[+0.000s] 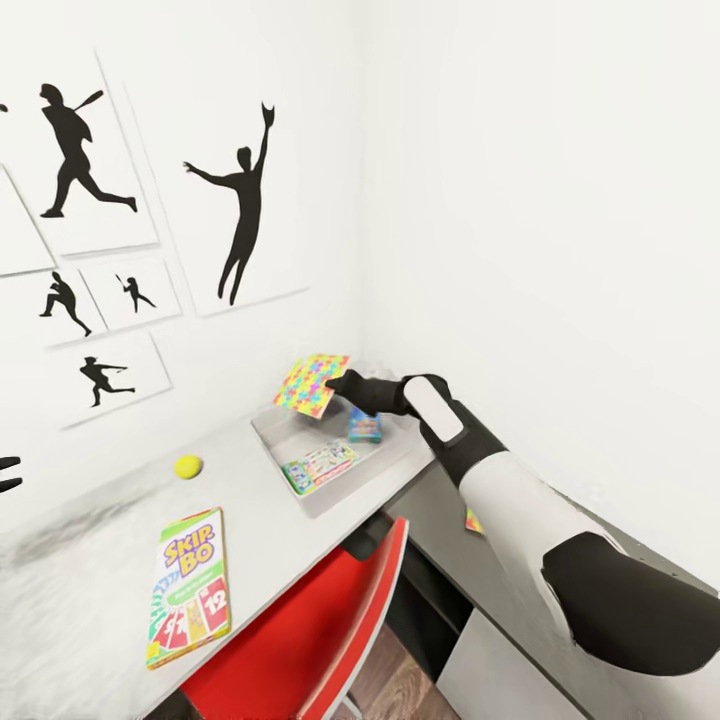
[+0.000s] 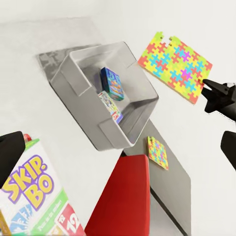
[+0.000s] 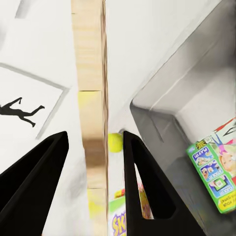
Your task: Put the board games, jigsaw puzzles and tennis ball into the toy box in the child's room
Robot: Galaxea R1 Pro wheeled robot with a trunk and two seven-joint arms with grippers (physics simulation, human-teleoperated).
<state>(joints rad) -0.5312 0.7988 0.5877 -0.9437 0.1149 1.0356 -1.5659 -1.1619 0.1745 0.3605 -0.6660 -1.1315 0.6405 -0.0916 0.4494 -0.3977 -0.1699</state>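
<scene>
One jigsaw puzzle (image 1: pixel 312 385) hangs pinched in the right tool (image 1: pixel 338 382) – poised over the toy box (image 1: pixel 395 462) for release. Left tool's (image 1: pixel 8 474) opening – unclear.

right gripper (image 1: pixel 338 385) gripping jigsaw puzzle (image 1: pixel 311 384) — above toy box (image 1: pixel 272 428)

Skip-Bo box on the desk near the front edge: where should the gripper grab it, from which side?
The green-yellow-red Skip-Bo board game box lies flat on the pale grey table top, so its faces offer nothing to pinch. Its near short end sits close to the table's front edge. Probably best: come from above, close on the two long edges, or slide it past that edge and pinch top and bottom.
</scene>
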